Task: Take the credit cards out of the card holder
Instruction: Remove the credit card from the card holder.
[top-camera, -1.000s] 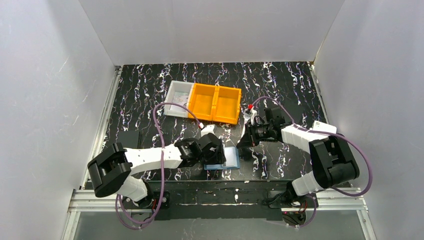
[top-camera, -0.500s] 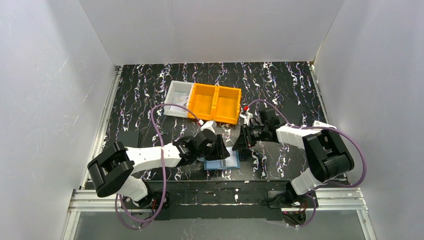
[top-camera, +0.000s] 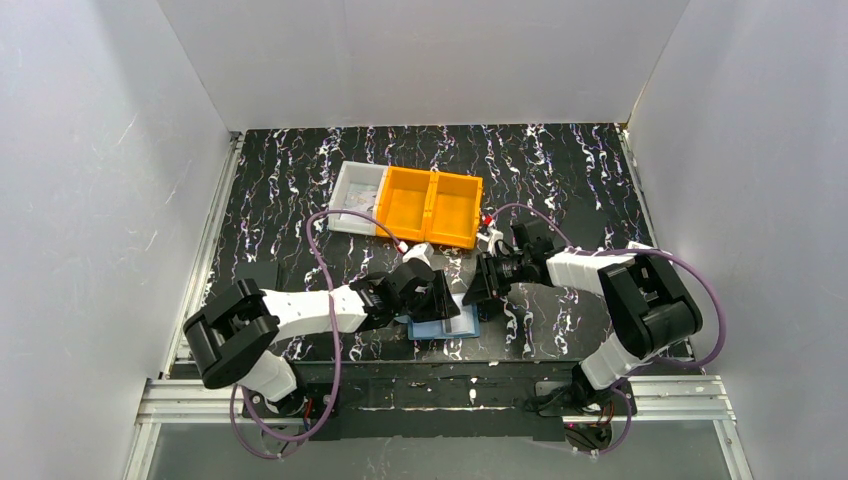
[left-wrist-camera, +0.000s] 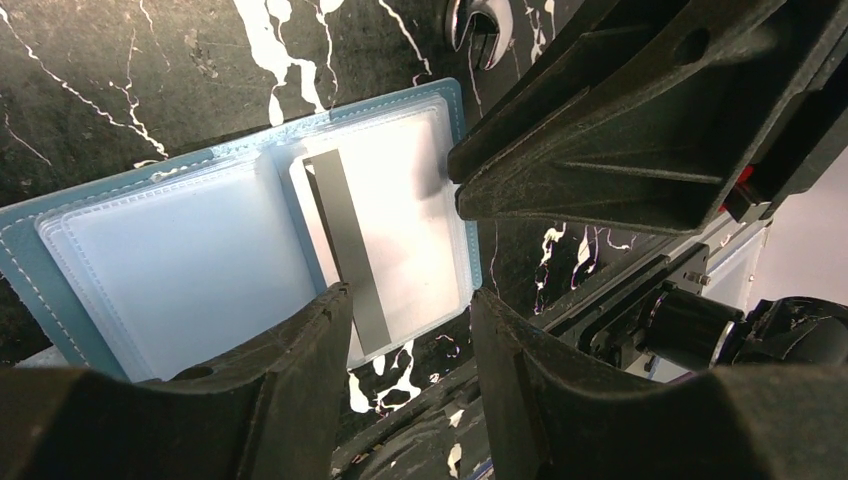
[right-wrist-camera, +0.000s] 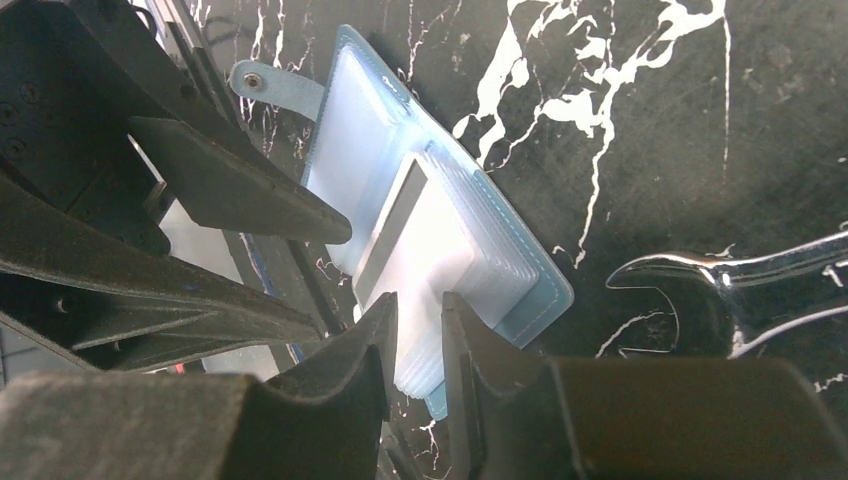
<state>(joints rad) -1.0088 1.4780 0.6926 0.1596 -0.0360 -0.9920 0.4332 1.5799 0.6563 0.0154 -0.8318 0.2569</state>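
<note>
Black marbled table (top-camera: 560, 170), white veins under studio-white walls: two robot arms meet over a blue card holder (top-camera: 445, 325) lying open flat near the table's near edge, its snap tab splayed to one side. One credit card (left-wrist-camera: 400, 230), pale with a dark stripe, sits in the clear pocket of the page nearest the right arm. Whether the other sleeves hold more cards cannot be made out.

The left gripper (left-wrist-camera: 408, 300) hangs just above the holder with its jaws spread wide, holding nothing. The right gripper (right-wrist-camera: 418, 300) has its jaws narrowed to a slim slot at the outer edge of the card-bearing page. Whether they have actually bitten on the card cannot be told from any view.

By the look of it, the extraction of the first card is just being set up. The next move likely calls for the left fingers to press the holder down while the right pinches only the card, not the sleeve, and draws it straight out.

A wrench (right-wrist-camera: 740, 290) lies just beside the holder, and orange bins (top-camera: 430, 205) and a white tray (top-camera: 355, 195) stand farther back.
</note>
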